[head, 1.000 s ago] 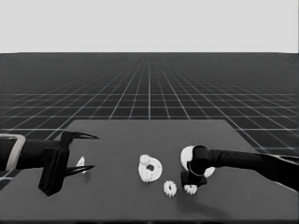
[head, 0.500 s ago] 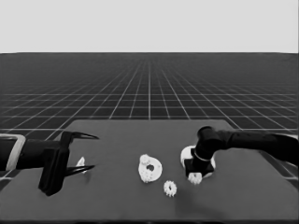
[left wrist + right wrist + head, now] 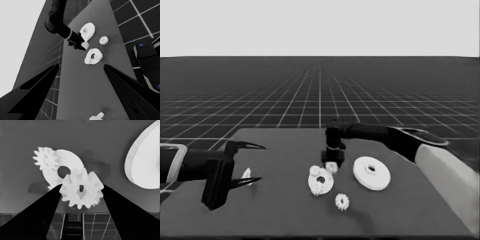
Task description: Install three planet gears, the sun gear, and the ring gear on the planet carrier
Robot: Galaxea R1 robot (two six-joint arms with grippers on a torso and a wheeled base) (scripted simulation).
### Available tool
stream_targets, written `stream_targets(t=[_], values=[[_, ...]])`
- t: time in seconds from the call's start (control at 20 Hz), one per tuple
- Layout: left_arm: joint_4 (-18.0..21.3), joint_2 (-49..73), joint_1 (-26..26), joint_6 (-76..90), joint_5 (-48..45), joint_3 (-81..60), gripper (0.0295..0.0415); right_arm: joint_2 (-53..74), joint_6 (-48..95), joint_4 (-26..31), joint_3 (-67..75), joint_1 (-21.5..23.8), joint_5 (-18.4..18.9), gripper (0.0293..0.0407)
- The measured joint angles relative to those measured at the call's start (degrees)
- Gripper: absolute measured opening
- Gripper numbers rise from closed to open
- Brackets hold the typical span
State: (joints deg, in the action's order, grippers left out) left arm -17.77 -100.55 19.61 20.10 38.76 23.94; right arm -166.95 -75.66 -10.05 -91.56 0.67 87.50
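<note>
Larger round part [image 3: 371,173] sits just off to the right gripper's [image 3: 331,167] side, untouched. Smaller round part [image 3: 320,181] is right below it with two gears on. Right gripper's pinching a gear [image 3: 81,189]; I'd line its hole up over a free peg before lowering. Left gripper [image 3: 258,162] is spread, parked well away.

Right hand [image 3: 331,167], gear [image 3: 332,167] apparently pinched, now beside smaller round part [image 3: 321,181].

A simulated test space: dark table [image 3: 285,150] on an endless grid floor [image 3: 320,95].
</note>
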Motion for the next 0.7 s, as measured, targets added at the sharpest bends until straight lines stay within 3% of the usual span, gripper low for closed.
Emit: stream_targets(t=[0.1, 0.25, 0.6, 0.7], values=[[0.0, 0.0, 0.0, 0.0, 0.0, 0.0, 0.0385, -0.29, 0.25, 0.02, -0.57, -0.01, -0.04, 0.0312], [0.0, 0.0, 0.0, 0.0, 0.0, 0.0, 0.0385, -1.64, 2.88, -6.52, -5.08, -7.08, -2.58, 0.0312], [0.0, 0.0, 0.0, 0.0, 0.0, 0.0, 0.0385, -2.16, 3.8, -7.99, -6.77, -8.66, -3.47, 0.0312], [0.0, 0.0, 0.0, 0.0, 0.0, 0.0, 0.0385, -2.17, 3.81, -8.01, -6.8, -8.68, -3.49, 0.0371]])
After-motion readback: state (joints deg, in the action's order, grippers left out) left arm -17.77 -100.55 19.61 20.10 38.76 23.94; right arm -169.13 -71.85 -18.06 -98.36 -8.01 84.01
